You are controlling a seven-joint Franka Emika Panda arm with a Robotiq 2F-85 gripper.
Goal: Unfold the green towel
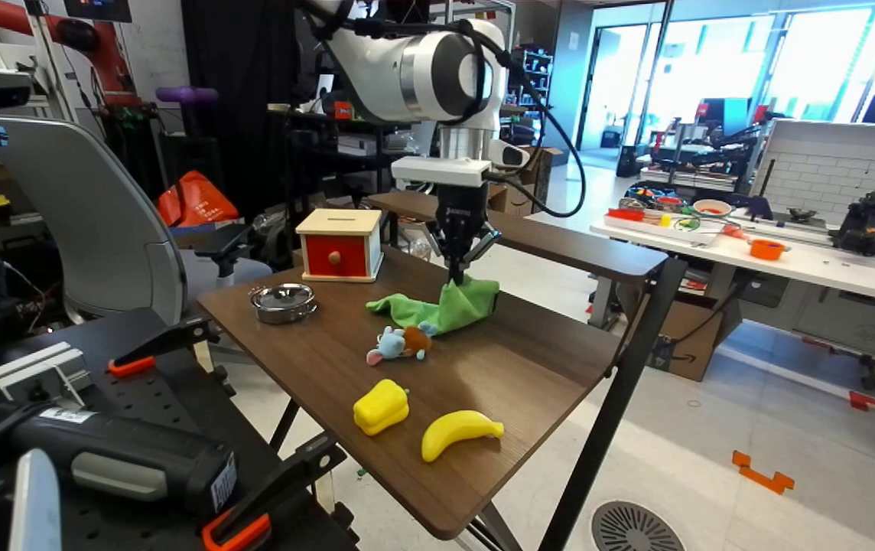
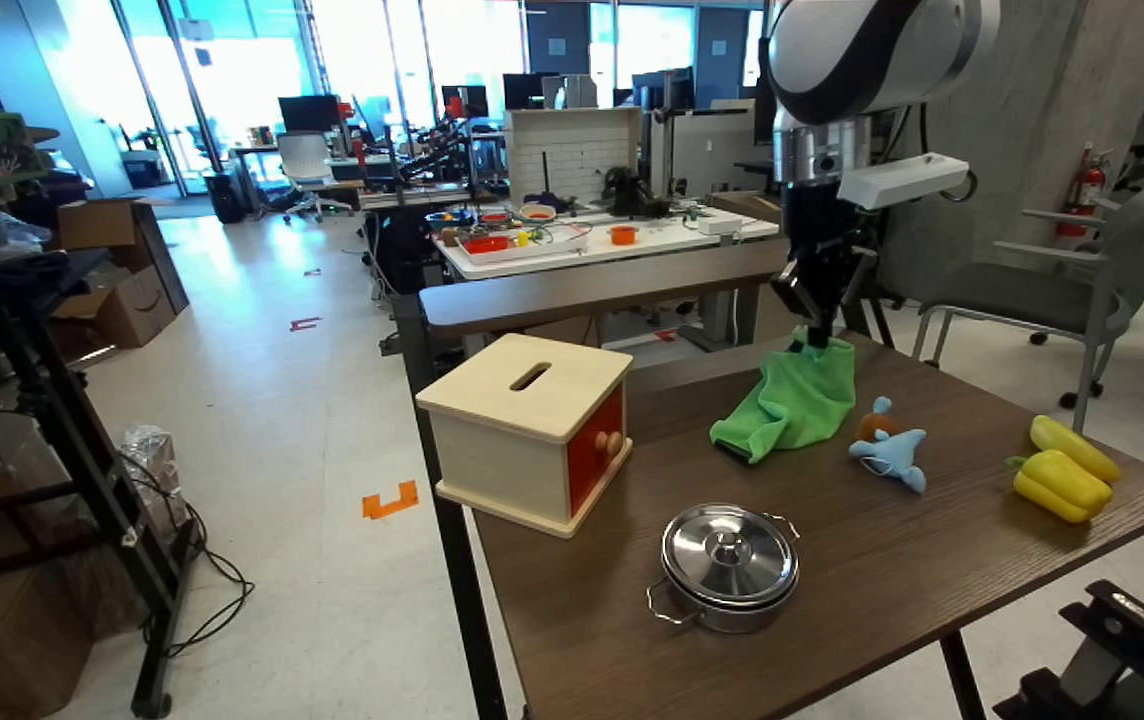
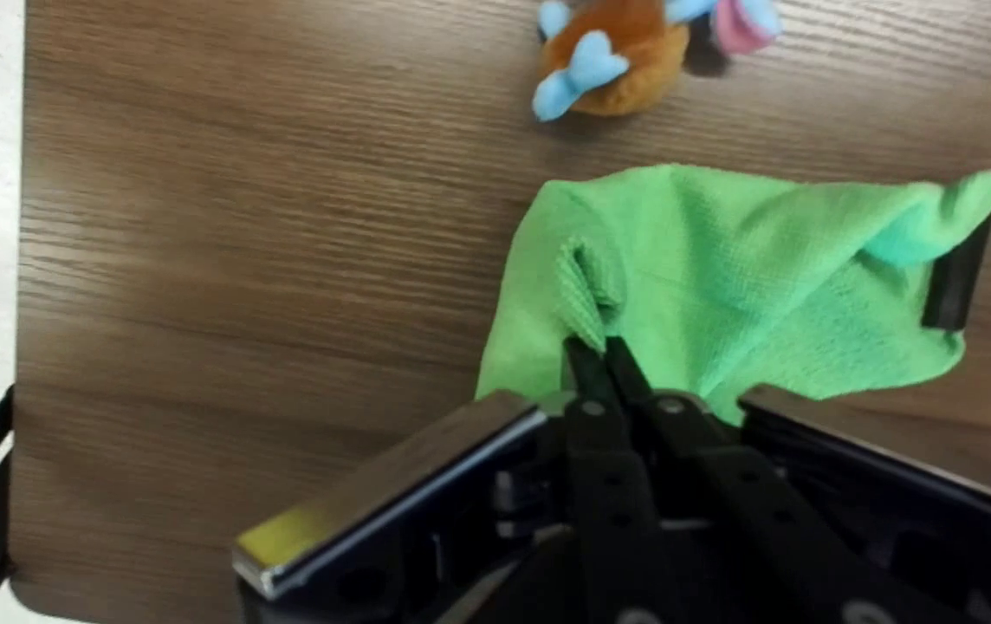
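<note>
the hand [image 3: 599, 347] is closed, and it pinches a bit of the green towel [image 1: 449, 310] between its fingers [image 3: 582, 373]. the towel is on the bench [image 1: 544, 344], all rumpled and folded over. one part stands up in a little peak right under the hand. in the wrist view, the towel spreads from the hand toward two o'clock, and a dark strip [image 3: 959, 273] shows at its three o'clock end. a small soft toy [image 3: 630, 65], blue and brown, lies there at twelve o'clock, near the towel but a little apart from it.

in an exterior view, with the towel as the middle of the clock, the toy is at eight o'clock, a yellow pepper [image 1: 382, 407] is at seven and a yellow banana [image 1: 449, 430] is at six. a shiny pot [image 1: 283, 306] sits at nine o'clock. a wooden box [image 1: 353, 252] with a red front and a round knob [image 1: 334, 258] stands at ten. the white arm [image 1: 422, 73] hangs over the towel from twelve o'clock. in an exterior view, the pot is at seven o'clock from the towel, with its lid [image 2: 729, 555] on.
</note>
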